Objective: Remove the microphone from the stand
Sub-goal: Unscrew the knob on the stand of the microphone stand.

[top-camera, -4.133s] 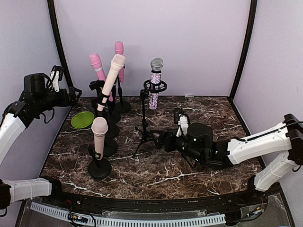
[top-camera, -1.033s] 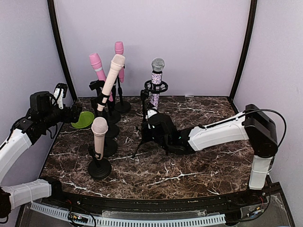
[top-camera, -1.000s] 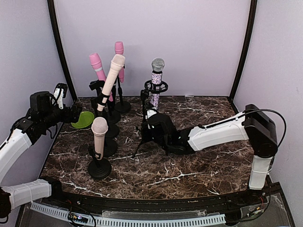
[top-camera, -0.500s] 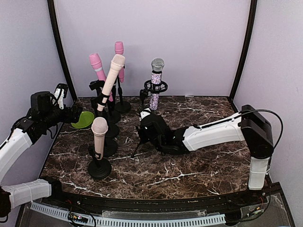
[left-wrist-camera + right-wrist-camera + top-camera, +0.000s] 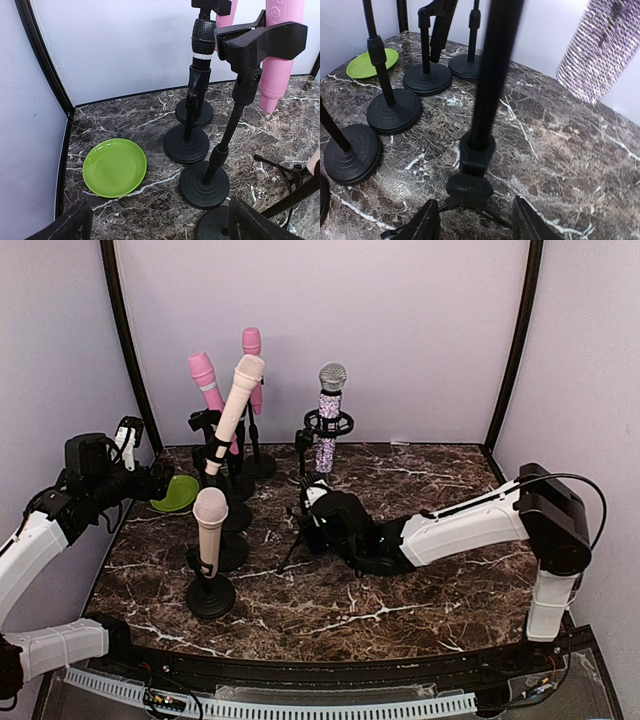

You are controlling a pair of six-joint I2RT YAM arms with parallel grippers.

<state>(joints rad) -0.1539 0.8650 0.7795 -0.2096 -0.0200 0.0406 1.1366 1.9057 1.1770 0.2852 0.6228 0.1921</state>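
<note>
The sparkly microphone (image 5: 329,420) stands upright in the ring holder at the top of the tripod stand (image 5: 303,502), head up, its glittered handle hanging through the ring. The right arm (image 5: 460,525) lies low across the desk (image 5: 430,585) and reaches that stand from the right. Its jaws sit down at the foot of the pole, well below the microphone. In the right wrist view the jaws are parted, one finger (image 5: 426,222) on each side of the stand's lower collar, with a sliver of marble showing either side, so they grip nothing. The microphone's handle (image 5: 600,50) hangs above and to the right of the pole (image 5: 487,85).

Left of the tripod stand the desk is crowded. Four round-based stands (image 5: 211,595) carry pink and cream microphones, their bases close together. A green plate (image 5: 114,167) lies beyond them, near the left wall. Right of the tripod stand and in front of it the marble is bare out to the desk's edges. The back wall rises just behind it.

The left arm (image 5: 40,530) is held far left of the tripod stand, above the plate. Its jaws are spread wide and hold nothing.
</note>
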